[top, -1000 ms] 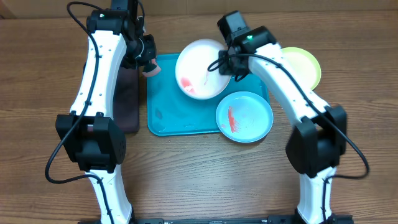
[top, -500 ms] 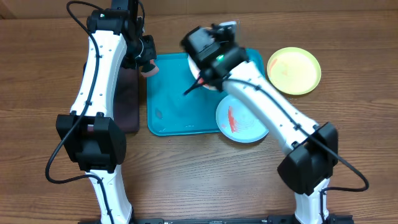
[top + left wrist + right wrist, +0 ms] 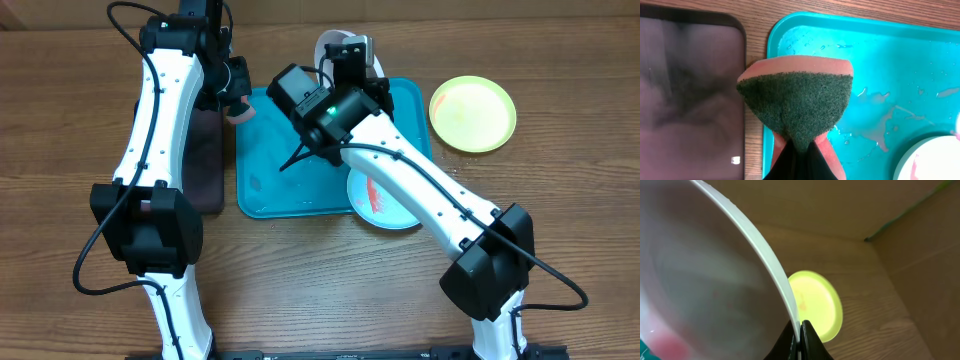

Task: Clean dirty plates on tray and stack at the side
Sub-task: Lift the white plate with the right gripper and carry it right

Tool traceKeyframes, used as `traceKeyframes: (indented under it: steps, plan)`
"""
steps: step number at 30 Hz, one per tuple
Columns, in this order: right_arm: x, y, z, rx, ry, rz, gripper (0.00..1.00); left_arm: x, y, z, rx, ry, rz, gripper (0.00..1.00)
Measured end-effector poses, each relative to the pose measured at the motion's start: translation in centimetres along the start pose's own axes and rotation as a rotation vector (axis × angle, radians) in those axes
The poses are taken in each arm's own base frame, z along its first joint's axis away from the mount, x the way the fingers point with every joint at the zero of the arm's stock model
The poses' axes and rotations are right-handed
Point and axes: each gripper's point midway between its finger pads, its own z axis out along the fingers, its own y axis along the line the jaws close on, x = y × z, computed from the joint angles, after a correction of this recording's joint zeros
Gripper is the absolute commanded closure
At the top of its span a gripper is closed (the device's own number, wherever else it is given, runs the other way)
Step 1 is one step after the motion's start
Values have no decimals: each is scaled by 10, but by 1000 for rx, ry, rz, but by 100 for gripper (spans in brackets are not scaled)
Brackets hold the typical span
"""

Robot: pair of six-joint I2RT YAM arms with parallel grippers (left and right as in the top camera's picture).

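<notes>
Plate raised, sponge ready.
My right gripper point(image 3: 800, 332) is clamped on the rim of the white plate point(image 3: 715, 270), tilting it above the far edge of the tray point(image 3: 270, 190); my left gripper point(image 3: 799, 150) pinches the sponge point(image 3: 795, 100) over the far-left corner. Next I should press the green face flat onto the red smear point(image 3: 665, 347).
</notes>
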Motion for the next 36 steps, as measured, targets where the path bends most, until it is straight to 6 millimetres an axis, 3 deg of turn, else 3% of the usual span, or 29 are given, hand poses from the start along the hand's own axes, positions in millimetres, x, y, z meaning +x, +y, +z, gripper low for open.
traceKeyframes:
  steps: [14, 22, 28, 36]
  plan:
    - [-20, -19, -42, 160, -212, 9, 96, 0, 0, 0, 0, 0, 0, 96]
    - [-14, -19, -40, 143, -195, 84, 96, 0, 0, 0, 0, 0, 0, 96]
    - [-1, -9, -14, 59, -59, 117, 96, 0, 0, 0, 0, 0, 0, 96]
    - [31, 21, 64, -345, 354, 129, 96, 1, 1, 0, -4, 3, 0, 96]
